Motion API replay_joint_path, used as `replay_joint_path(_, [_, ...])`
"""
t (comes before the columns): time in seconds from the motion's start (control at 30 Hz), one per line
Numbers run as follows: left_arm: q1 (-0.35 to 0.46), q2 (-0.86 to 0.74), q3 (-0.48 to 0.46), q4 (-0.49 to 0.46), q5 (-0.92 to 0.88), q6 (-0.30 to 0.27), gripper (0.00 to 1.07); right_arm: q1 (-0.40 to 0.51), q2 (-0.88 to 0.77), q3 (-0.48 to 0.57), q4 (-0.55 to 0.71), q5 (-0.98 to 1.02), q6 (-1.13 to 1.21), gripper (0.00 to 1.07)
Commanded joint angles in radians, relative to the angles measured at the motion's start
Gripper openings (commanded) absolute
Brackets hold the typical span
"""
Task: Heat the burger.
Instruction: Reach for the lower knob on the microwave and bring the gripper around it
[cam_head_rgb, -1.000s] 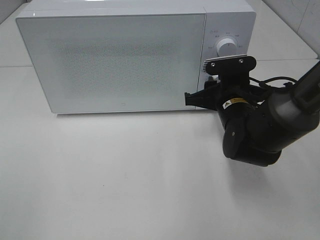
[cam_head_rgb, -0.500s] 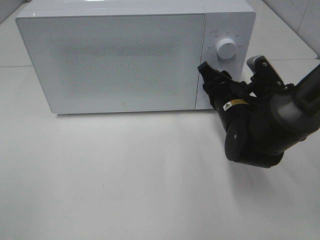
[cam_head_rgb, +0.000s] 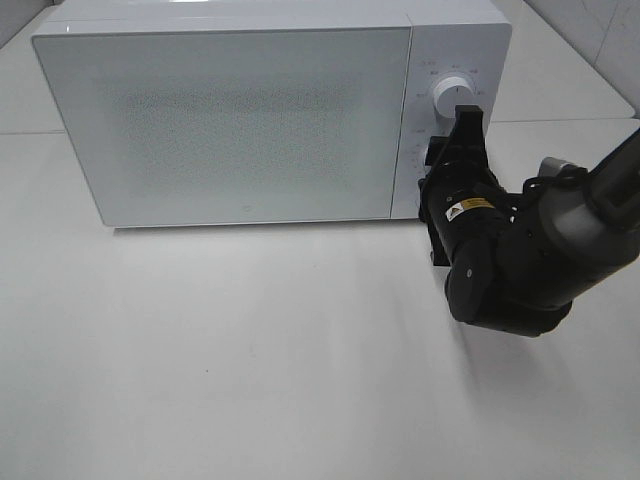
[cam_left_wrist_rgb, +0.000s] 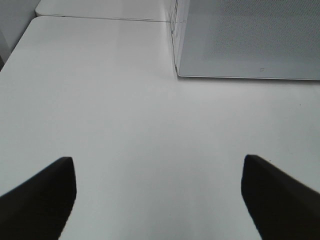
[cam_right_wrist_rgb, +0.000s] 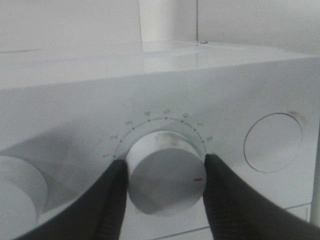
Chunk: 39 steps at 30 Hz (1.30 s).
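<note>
The burger is out of view. The white microwave (cam_head_rgb: 230, 120) stands at the back of the table with its door closed. My right gripper (cam_head_rgb: 437, 165) reaches onto its control panel, below the upper knob (cam_head_rgb: 453, 96). In the right wrist view the gripper (cam_right_wrist_rgb: 166, 180) is shut on the lower dial (cam_right_wrist_rgb: 160, 165), with one dark finger (cam_right_wrist_rgb: 112, 200) pressed against each side of it. The dial's red mark sits by the right finger. My left gripper (cam_left_wrist_rgb: 160, 200) hangs open over bare table, short of the microwave's front corner (cam_left_wrist_rgb: 176, 70).
A round recess (cam_right_wrist_rgb: 272, 142) lies in the panel beside the held dial, and the other knob (cam_right_wrist_rgb: 15, 195) shows on its far side. White tabletop (cam_head_rgb: 250, 340) spreads in front of the microwave. The right arm's bulky wrist (cam_head_rgb: 510, 270) hangs over the table's right part.
The right wrist has rolled about a quarter turn while holding the dial, swinging its camera bracket off the top. The left gripper has stayed still.
</note>
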Motion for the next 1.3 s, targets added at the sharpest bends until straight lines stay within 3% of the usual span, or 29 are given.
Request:
replay_joint_path(0.03, [0.002,-0.017,0.001,-0.003,-0.012,-0.006,0.82,-0.004,-0.004,-0.028,-0.042,-0.208,0.113,0.00])
replay_joint_path(0.87, [0.002,-0.017,0.001,-0.003,-0.012,-0.006,0.82,-0.006,-0.004,-0.028,-0.043,-0.210,0.137,0.05])
replay_joint_path(1.3, [0.002,-0.017,0.001,-0.003,-0.012,-0.006,0.82,-0.006,-0.004,-0.028,-0.043,-0.213,0.078,0.39])
